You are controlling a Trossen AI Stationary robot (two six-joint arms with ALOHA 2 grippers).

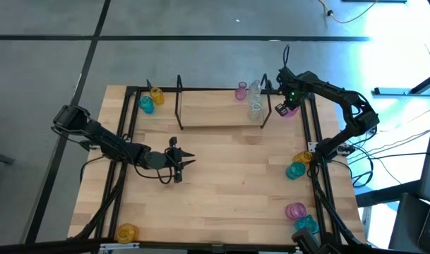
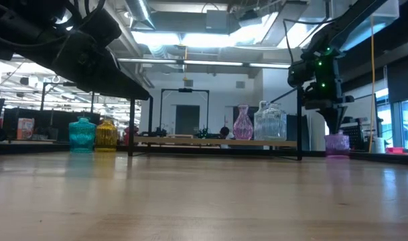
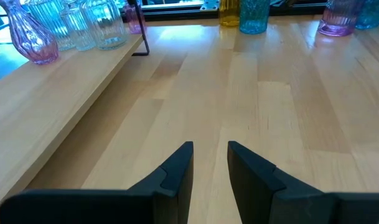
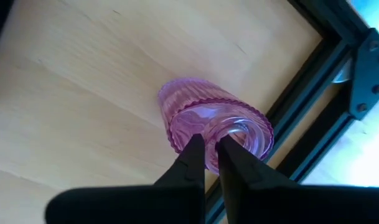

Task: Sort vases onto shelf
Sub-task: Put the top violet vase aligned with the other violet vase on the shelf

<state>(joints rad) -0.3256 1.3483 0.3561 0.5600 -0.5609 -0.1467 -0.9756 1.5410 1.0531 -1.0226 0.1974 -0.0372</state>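
Observation:
My right gripper (image 1: 288,108) points down at a pink ribbed vase (image 1: 291,111) that stands on the table, just outside the right wire upright of the shelf (image 1: 215,116). It is shut on the vase. A pink vase (image 1: 241,90) and three clear vases (image 1: 255,99) stand on the shelf's right end. My left gripper (image 1: 188,159) hovers open over bare wood at the table's middle left, touching nothing. Other vases stand about the table, among them a yellow one (image 1: 156,94) and a teal one (image 1: 145,104) left of the shelf. My right gripper comes from above, pointing down, and pinches the pink vase's rim (image 4: 207,163). One finger (image 4: 192,155) stands outside the wall, the other (image 4: 233,155) in the mouth. The vase (image 2: 336,144) stands upright with its base on the table.
A yellow vase (image 1: 303,159) and a teal vase (image 1: 296,170) stand at the right rail. A pink vase (image 1: 295,210) and a teal vase (image 1: 306,224) stand near the right near corner, and a yellow one (image 1: 127,231) near the left near corner. Black rails (image 1: 315,141) edge the table.

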